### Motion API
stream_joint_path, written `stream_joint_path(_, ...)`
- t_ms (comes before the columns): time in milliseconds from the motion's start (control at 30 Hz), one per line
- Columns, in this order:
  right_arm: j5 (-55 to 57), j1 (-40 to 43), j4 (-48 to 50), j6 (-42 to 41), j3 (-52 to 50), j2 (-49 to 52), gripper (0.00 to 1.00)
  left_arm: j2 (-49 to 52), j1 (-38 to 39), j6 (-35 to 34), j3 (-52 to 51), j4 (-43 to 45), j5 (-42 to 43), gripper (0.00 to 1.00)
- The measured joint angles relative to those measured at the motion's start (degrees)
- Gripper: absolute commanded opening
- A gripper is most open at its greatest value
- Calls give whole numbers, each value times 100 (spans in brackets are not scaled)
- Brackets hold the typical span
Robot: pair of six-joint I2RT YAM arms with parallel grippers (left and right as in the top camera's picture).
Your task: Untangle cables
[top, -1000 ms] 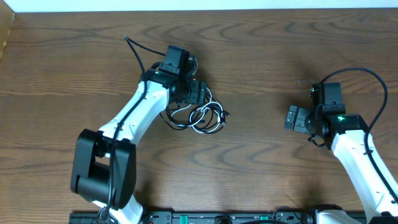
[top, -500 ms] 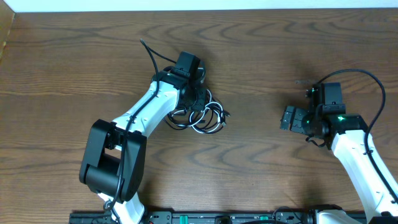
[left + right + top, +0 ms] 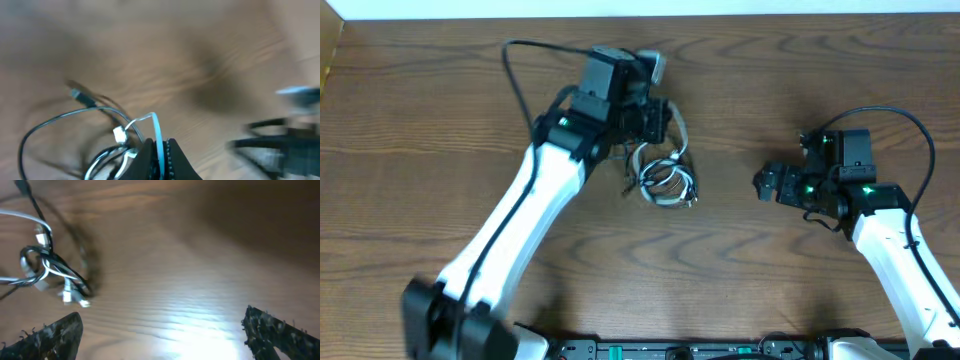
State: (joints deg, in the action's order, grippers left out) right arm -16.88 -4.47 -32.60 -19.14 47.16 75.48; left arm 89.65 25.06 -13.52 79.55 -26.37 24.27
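Note:
The cables (image 3: 666, 182) lie as a small knotted bundle of black and white loops on the wooden table, near the centre. My left gripper (image 3: 658, 122) hangs just above and behind the bundle, shut on the white cable (image 3: 155, 131), which rises from the tangle (image 3: 107, 156) between its fingers. A small plug end (image 3: 80, 95) trails off to the left. My right gripper (image 3: 769, 184) stands open to the right of the bundle, pointing at it, with nothing between its fingers (image 3: 50, 335). In the right wrist view the cables (image 3: 46, 266) show ahead at the upper left.
The thick black arm cable (image 3: 520, 72) loops behind my left arm. Another loops over my right arm (image 3: 905, 125). The table's far edge (image 3: 640, 14) meets a white wall at the top.
My left gripper has shut on the white cable and risen, pulling the bundle a little to the right. My right gripper has moved left toward the bundle, still open.

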Motion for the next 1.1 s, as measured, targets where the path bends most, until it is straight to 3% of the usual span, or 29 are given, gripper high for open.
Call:
stream_joint_path(300,-570,-424,678,-4,0,0,99,-1071,509,-313,11,723,142,7)
stream_joint_path(433,-625,-623,1045,-26,0,0,93,-1263,505,-573,11,774,140,7)
stream_joint_path(667,-378,-804,1196,-50,0,0,89,-1368,505,-748,11,776,138,8)
stream_joint_path(1100,-234,-1403,1469,-507,0,358,92,-1368,509,-1067,11,774,678,8)
